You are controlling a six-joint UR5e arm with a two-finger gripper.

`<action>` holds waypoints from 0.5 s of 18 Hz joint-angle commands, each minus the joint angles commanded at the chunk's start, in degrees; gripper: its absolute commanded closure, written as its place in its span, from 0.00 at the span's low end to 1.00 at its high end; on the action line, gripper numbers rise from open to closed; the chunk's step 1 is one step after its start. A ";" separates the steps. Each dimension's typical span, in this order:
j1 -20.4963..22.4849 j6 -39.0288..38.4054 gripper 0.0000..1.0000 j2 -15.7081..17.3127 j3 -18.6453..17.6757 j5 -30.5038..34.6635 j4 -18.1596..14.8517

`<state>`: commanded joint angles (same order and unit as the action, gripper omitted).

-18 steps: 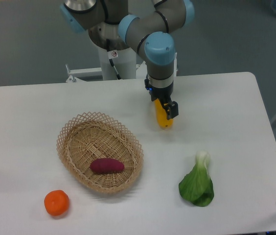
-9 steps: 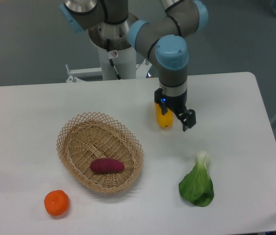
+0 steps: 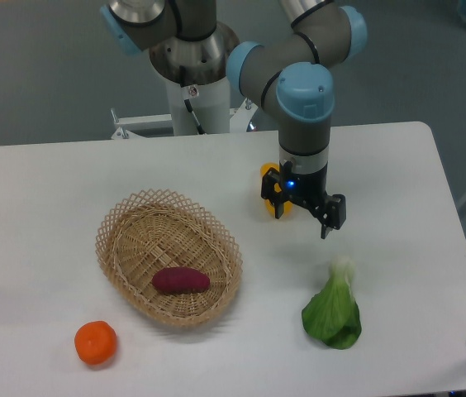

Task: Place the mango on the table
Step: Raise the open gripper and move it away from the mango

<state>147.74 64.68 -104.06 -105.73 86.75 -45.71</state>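
The yellow-orange mango (image 3: 266, 173) lies on the white table (image 3: 382, 165), just right of centre toward the back. My gripper (image 3: 302, 224) is open and hangs above the table just right of the fruit. Its left finger (image 3: 278, 201) covers part of the mango from the camera, and its right finger (image 3: 333, 217) stands over bare tabletop. Nothing sits between the fingers.
A woven wicker basket (image 3: 111, 241) at the centre left holds a purple-red sweet potato (image 3: 181, 280). A round orange fruit (image 3: 96, 342) sits near the front left edge. A leafy green bok choy (image 3: 334, 310) lies front right, just below the gripper.
The gripper moved right and a little toward the front. The mango stays where it was set down.
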 joint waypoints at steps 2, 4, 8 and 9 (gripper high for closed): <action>0.35 2.89 0.00 -0.53 2.10 0.17 -0.87; 1.84 7.97 0.00 -0.36 2.90 0.79 -2.71; 2.46 19.25 0.00 -0.62 4.30 6.04 -4.30; 2.46 19.16 0.00 -0.97 4.92 7.02 -5.26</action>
<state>150.21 83.85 -105.03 -100.82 93.77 -50.97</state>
